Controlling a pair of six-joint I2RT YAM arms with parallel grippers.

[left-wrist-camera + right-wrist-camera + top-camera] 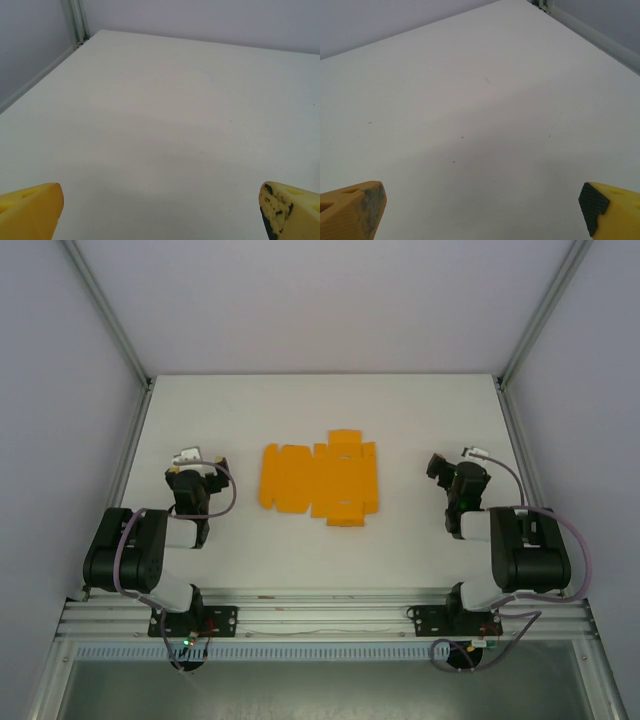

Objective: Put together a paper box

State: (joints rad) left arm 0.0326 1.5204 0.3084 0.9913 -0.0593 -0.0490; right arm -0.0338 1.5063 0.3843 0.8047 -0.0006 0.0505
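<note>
The paper box (318,479) lies flat on the white table as a bright orange die-cut sheet with flaps, in the middle between the two arms. My left gripper (190,462) sits to the sheet's left, well apart from it. My right gripper (440,468) sits to its right, also apart. In the left wrist view the yellow fingertips (31,210) stand wide apart over bare table, so that gripper (165,212) is open and empty. The right wrist view shows the same: yellow fingertips (352,207) far apart, and this gripper (482,210) open with nothing between them.
White walls and aluminium frame posts (112,325) close the table on the left, back and right. A metal rail (320,612) carrying both arm bases runs along the near edge. Bare white tabletop (320,410) lies behind the sheet.
</note>
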